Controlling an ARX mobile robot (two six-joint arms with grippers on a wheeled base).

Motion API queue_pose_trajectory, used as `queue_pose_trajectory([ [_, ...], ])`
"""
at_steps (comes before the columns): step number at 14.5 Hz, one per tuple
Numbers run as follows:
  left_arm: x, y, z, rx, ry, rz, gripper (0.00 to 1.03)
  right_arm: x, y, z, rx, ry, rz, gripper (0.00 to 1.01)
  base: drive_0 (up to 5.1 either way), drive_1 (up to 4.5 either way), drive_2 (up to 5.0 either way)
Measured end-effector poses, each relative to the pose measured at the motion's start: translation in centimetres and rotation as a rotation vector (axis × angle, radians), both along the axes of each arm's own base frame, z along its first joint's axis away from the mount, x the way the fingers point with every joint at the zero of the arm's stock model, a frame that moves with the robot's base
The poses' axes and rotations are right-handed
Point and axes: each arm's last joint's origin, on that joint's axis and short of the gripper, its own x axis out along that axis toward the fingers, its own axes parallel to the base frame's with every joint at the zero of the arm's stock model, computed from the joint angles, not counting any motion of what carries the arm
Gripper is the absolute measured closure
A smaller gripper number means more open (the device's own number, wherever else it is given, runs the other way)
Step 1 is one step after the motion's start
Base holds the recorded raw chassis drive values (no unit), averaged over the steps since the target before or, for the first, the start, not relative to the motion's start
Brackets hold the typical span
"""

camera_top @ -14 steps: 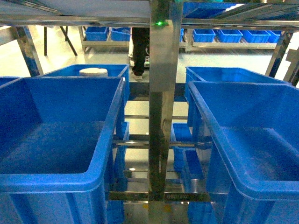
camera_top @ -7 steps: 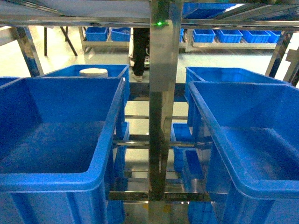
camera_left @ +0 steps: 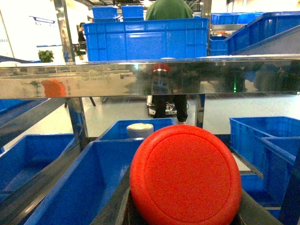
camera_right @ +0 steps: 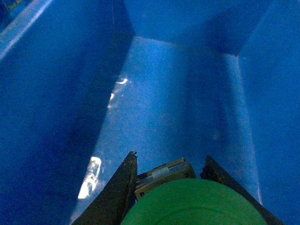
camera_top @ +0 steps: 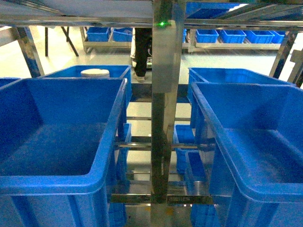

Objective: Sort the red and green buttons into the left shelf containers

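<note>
In the left wrist view my left gripper (camera_left: pixel 185 212) is shut on a red button (camera_left: pixel 185 173), whose red cap faces the camera and fills the lower middle. It hangs in front of the steel shelf rail, above a deep blue container (camera_left: pixel 89 187). In the right wrist view my right gripper (camera_right: pixel 170 159) is shut on a green button (camera_right: pixel 194 204), its greyish base (camera_right: pixel 161 177) showing between the dark fingers. That button is inside a blue container, above its bare floor (camera_right: pixel 164 84). The head view shows a container on the left (camera_top: pixel 106 156) and one on the right (camera_top: pixel 208 123), but neither gripper.
A vertical steel shelf post (camera_top: pixel 163 104) stands between the two front bins. Behind the left bin is another blue bin holding a white round object (camera_top: pixel 94 73). A horizontal steel rail (camera_left: pixel 150 77) crosses the left wrist view. A person (camera_top: pixel 141 52) stands beyond the shelf.
</note>
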Motion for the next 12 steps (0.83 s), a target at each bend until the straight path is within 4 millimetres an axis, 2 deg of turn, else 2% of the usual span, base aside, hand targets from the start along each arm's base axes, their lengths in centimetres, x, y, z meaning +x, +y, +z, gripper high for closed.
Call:
queue_pose_trajectory([
  [4, 0.0, 0.0, 0.0, 0.000, 0.000, 0.000, 0.78, 6.2, 0.6, -1.8, 0.070, 0.248, -0.036, 0.67, 0.0, 0.00, 0.0],
  [6, 0.0, 0.0, 0.0, 0.000, 0.000, 0.000, 0.78, 7.2, 0.8, -3.1, 0.094, 0.337, -0.053, 0.67, 0.0, 0.00, 0.0],
  [8, 0.0, 0.0, 0.0, 0.000, 0.000, 0.000, 0.78, 7.3, 1.0, -3.3, 0.103, 0.348, -0.060, 0.63, 0.0, 0.00, 0.0],
  [12, 0.0, 0.0, 0.0, 0.000, 0.000, 0.000, 0.78, 7.1, 1.1, -3.8, 0.138, 0.291, -0.097, 0.13, 0.0, 0.00, 0.0],
])
